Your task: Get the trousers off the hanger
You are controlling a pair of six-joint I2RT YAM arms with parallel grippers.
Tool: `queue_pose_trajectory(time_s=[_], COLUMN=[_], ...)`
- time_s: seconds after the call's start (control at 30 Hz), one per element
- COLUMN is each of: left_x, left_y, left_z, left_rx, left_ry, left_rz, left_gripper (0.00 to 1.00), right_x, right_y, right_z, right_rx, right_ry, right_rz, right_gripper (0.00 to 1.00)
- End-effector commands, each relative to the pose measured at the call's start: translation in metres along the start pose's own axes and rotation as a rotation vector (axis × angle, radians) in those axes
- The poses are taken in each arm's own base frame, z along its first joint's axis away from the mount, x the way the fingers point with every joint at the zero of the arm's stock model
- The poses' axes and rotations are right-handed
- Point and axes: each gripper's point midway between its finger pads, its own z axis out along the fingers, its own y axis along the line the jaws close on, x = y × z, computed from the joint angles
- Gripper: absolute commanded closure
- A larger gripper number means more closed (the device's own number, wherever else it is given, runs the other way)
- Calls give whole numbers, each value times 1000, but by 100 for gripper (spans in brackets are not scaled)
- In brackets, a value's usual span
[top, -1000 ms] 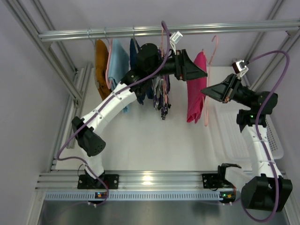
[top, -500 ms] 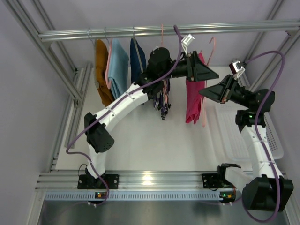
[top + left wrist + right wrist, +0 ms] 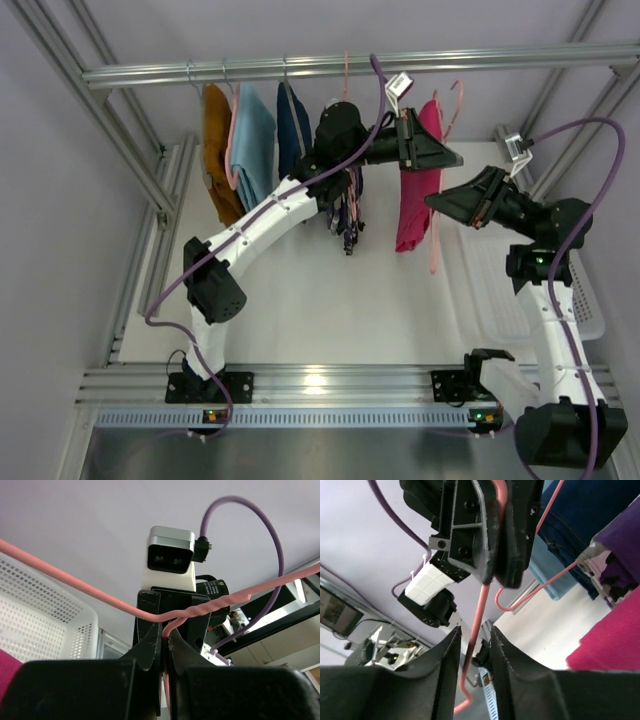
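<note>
Left pincer: the left gripper (image 3: pixel 165 639) is clamped tight on the wire of the pink hanger (image 3: pixel 75 583), right by its twisted neck. The fingers are pinched together with the wire squeezed between them.

Right pincer: the right gripper (image 3: pixel 476 635) sits just under it with its jaws a little apart. The hanger wire runs down through the gap, and I see no pinch on it.

The pair: in the right wrist view the left gripper is directly above the right one, close, with both lined up on the same wire.

Magenta pair: the magenta trousers (image 3: pixel 410 215) are draped over the hanger and hang down beneath the left gripper, between the two arms.

Patterned pair: the dark patterned trousers (image 3: pixel 346 215) hang just left of the magenta ones, partly hidden by the left arm. Neither gripper is on them.

Hook: the hanger's hook is up near the rail (image 3: pixel 250 70); whether it sits on the rail, I cannot tell.

Further left: a mustard garment (image 3: pixel 215 150), a light blue garment (image 3: pixel 252 140) and a navy garment (image 3: pixel 290 118) hang side by side from the rail.

Far right: a white basket (image 3: pixel 490 300) is on the table, under the right arm.
</note>
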Motion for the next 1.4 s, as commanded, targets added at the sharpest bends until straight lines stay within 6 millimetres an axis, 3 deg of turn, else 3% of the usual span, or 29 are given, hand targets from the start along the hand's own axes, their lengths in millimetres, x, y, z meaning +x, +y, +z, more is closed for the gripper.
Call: queue_pose_trajectory(time_s=[0.0, 0.03, 0.1, 0.13, 0.23, 0.27, 0.37, 0.43, 0.5, 0.53, 0.57, 0.6, 0.7, 0.83, 0.97, 1.13, 1.37], left_x=[-32, -33, -38, -40, -47, -49, -51, -53, -54, -55, -56, -58, -60, -62, -65, -67, -64], left_y=[-86, -87, -89, -89, -86, -85, -86, -87, -88, -86, -87, -90, -88, -85, -92, -103, -110], left_z=[-21, -23, -28, -31, -37, -37, -36, -36, -35, -34, -34, -34, -33, -31, -32, -34, -34], left_rx=[208, 213, 219, 218, 209, 206, 220, 224, 227, 226, 226, 231, 231, 224, 244, 269, 279], left_ry=[-87, -88, -94, -96, -113, -117, -126, -128, -131, -130, -138, -141, -151, -157, -165, -169, -162], left_rz=[117, 115, 117, 118, 111, 110, 102, 103, 97, 89, 87, 89, 83, 70, 64, 62, 56], left_gripper=[100, 100, 100, 100, 100, 100, 100, 100, 100, 100, 100, 100, 100, 100, 100, 100, 100], right_x=[-3, -6, -20, -24, -55, -69, -82, -75, -53, -46, -36, -28, -19, -2, 12, 13, -3], right_y=[5, -10, -9, -15, -17, -24, -50, -64, -77, -81, -77, -85, -90, -92, -103, -105, -107], right_z=[-1, -7, -16, -23, -50, -67, -100, -112, -117, -119, -113, -116, -108, -82, -68, -55, -43], right_rx=[15, 84, 149, 192, 299, 362, 474, 522, 578, 597, 593, 626, 645, 583, 567, 538, 568], right_ry=[-17, -23, -51, -57, -133, -180, -213, -166, -125, -79, -49, -38, -11, 21, 14, -38, -108], right_rz=[-144, -128, -179, -200, -301, -325, -344, -423, -400, -509, -560, -560, -686, -736, -730, -822, -848], right_gripper=[66, 52, 27, 23, 18, 18, 17, 17, 12, 11, 10, 9, 8, 8, 8, 9, 15])
